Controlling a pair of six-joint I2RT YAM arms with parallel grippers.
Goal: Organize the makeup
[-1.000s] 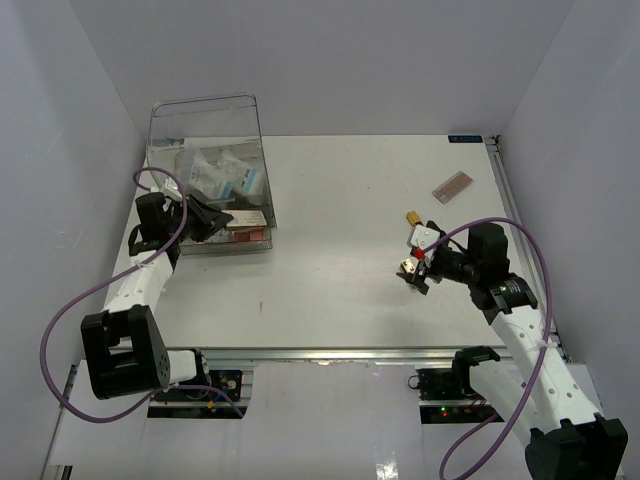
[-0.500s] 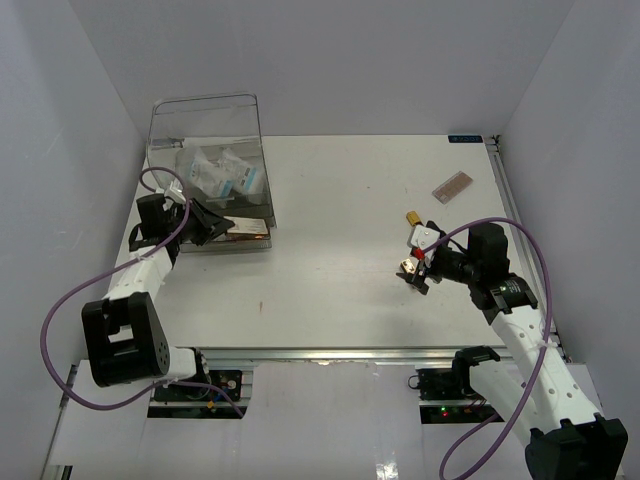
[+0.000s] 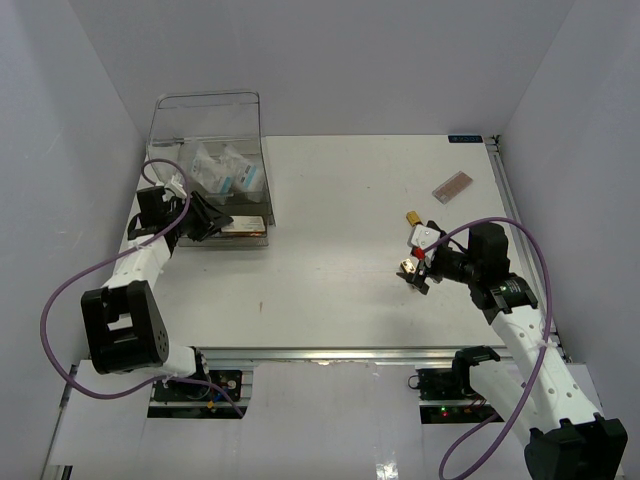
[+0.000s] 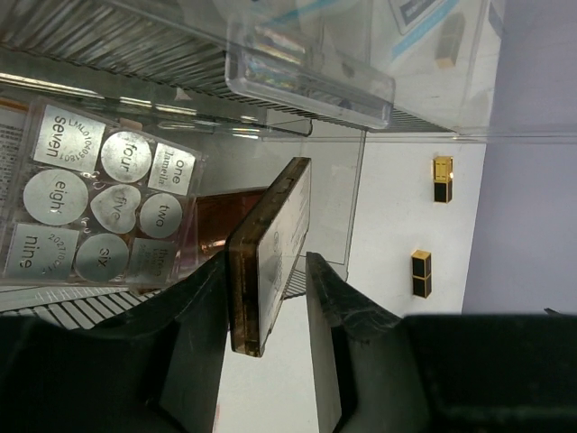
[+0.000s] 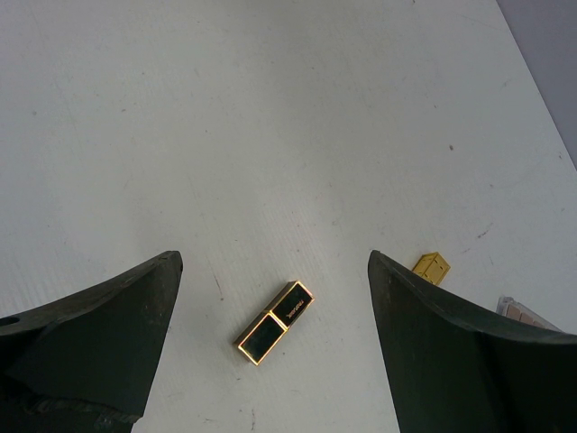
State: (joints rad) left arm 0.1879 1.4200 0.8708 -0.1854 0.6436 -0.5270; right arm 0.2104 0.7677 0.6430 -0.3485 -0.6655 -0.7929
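Note:
My left gripper [image 3: 207,219] reaches into the front of the clear box [image 3: 160,135]. A brown flat palette [image 4: 270,262] stands on edge between its jaws. It leans on one finger, with a gap to the other. It also shows in the top view [image 3: 243,224]. A palette with numbered silver discs [image 4: 99,203] lies beside it. White-and-blue packets [image 3: 225,170] lie deeper in the box. My right gripper [image 5: 273,262] is open above a black-and-gold tube [image 5: 275,322]. A gold tube [image 3: 411,216] and a pink palette [image 3: 451,186] lie on the table.
The clear box has a tall back wall and a low front lip [image 4: 306,77]. The gold tube's end [image 5: 431,267] and a palette corner [image 5: 527,314] show near my right finger. The table's right edge rail [image 3: 505,200] runs past the pink palette.
My left arm has shifted slightly farther into the box, carrying the brown palette a little back and left. My right arm has not moved.

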